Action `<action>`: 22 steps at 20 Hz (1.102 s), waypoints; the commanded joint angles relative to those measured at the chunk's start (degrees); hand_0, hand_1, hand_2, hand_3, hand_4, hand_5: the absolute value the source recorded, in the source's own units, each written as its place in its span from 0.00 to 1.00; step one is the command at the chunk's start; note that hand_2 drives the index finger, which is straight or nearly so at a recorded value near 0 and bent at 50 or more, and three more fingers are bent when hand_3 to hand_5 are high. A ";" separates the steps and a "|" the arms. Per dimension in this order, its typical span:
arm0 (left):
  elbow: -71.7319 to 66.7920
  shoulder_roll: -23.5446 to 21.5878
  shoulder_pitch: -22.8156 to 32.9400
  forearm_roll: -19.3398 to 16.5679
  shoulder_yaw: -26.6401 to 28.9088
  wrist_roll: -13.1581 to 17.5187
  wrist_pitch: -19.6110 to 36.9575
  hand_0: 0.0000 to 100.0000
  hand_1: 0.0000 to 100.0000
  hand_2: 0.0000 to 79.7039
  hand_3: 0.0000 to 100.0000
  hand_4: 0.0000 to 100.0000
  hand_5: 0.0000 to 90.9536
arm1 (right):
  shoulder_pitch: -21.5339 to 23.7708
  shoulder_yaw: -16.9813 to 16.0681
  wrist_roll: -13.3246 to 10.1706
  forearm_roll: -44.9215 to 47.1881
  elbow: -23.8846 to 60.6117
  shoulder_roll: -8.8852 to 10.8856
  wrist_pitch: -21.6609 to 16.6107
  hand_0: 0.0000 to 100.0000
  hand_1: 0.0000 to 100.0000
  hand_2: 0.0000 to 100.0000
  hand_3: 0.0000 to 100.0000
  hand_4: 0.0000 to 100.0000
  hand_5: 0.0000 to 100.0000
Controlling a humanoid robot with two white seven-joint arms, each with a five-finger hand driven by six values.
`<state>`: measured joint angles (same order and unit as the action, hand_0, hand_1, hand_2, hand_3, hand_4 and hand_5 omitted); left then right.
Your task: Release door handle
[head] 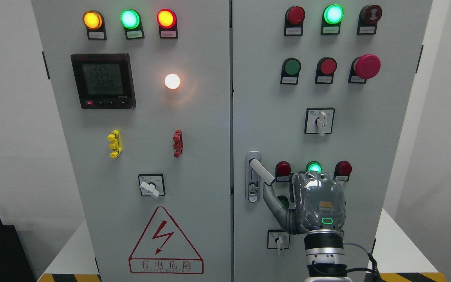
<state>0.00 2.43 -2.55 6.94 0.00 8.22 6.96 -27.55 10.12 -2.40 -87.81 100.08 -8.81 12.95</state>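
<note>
The silver door handle sits on its lock plate at the left edge of the right cabinet door. Its lever is swung out and points down to the right. My right hand comes up from the bottom edge, its back facing me, just right of the handle. The thumb is stretched up and left, with its tip right under the lever's free end. It is not wrapped around the lever. The other fingers are hidden behind the hand's back. My left arm does not show.
The two cabinet doors meet at a seam. Around the hand are red and green lamps and a small rotary switch. Higher up is a selector switch. The left door carries a meter and a warning triangle.
</note>
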 commanded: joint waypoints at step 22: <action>-0.97 0.03 0.00 0.00 0.62 -0.04 -0.02 0.12 0.39 0.00 0.00 0.00 0.00 | -0.67 -1.07 0.21 -0.35 0.29 0.11 -0.21 0.38 0.11 0.95 1.00 0.91 0.94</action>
<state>0.00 2.42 -2.55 6.94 0.00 8.22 6.94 -28.17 9.44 -2.23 -88.01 100.33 -8.78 12.76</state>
